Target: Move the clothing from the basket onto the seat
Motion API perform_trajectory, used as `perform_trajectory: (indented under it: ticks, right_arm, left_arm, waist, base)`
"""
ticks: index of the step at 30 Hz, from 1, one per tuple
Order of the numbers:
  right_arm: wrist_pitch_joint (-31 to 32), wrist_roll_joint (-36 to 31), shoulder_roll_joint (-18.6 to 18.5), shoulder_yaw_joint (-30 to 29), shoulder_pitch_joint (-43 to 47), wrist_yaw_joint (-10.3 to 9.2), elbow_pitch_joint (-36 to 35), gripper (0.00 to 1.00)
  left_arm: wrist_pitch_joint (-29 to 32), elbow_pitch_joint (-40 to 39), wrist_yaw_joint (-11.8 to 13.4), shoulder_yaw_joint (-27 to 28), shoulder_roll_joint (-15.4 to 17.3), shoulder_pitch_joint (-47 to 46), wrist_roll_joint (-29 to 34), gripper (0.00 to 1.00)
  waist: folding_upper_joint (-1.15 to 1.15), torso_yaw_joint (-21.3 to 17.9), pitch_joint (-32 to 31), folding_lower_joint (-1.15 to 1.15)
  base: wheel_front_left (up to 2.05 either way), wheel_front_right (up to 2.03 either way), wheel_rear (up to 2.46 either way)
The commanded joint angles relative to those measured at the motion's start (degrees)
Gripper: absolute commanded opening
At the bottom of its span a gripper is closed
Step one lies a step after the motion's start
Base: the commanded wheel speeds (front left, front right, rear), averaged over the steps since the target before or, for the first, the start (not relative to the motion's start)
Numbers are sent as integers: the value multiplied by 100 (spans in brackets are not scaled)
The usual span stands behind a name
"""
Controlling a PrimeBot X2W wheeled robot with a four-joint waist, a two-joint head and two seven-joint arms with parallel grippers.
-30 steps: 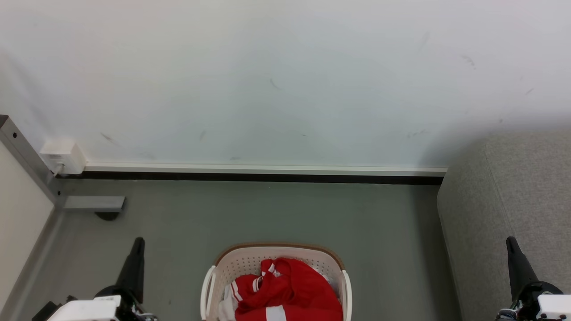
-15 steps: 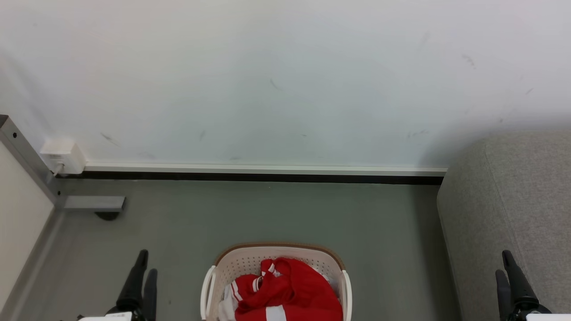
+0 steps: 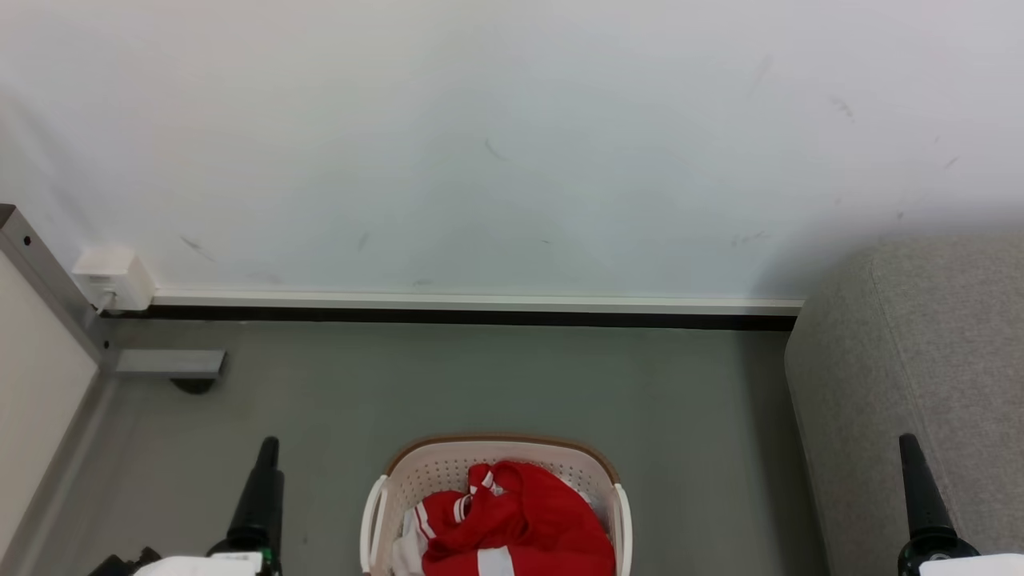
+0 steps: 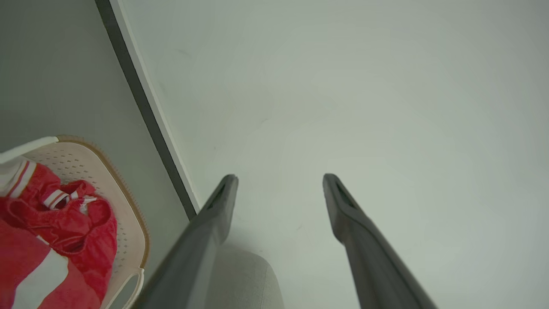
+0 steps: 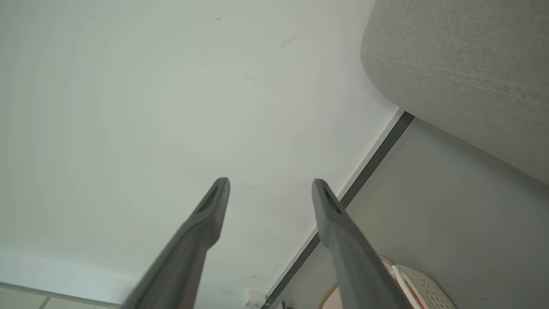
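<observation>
My left gripper [image 4: 279, 180] and right gripper [image 5: 270, 184] both stand spread wide. The clothing [image 3: 520, 520] lies heaped in the basket [image 3: 500, 442] on the floor [image 3: 480, 376] between them; the seat [image 3: 920, 360] stands to its right.

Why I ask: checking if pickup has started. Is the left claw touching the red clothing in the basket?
Apart. In the head view, bare floor separates the left claw from the basket, and the clothing lies inside it.
</observation>
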Motion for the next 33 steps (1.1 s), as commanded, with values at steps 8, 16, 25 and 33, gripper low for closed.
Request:
perform_trajectory:
  ticks: [8,16,25,33]
  right_arm:
    - [-219,-1426,-128,113,8,-3,-404,100]
    - [-389,-2593,-264,253,90,-3,-497,100]
    - [-566,-3541,-355,365,146,-4,-496,100]
    - [-711,-4161,-383,436,196,-5,-504,100]
  left_arm:
    - [-233,-238,94,-138,35,-169,1066,100]
    - [-409,-297,116,-297,41,-164,2175,100]
    - [-580,-350,73,-456,53,-125,3471,100]
    - [-726,-431,127,-568,142,-88,4395,100]
  waist:
    - [0,13,12,0]
    - [0,29,14,0]
    - [0,47,15,0]
    - [0,62,22,0]
  base:
    - [0,0,0]
    - [0,0,0]
    - [0,0,0]
    - [0,0,0]
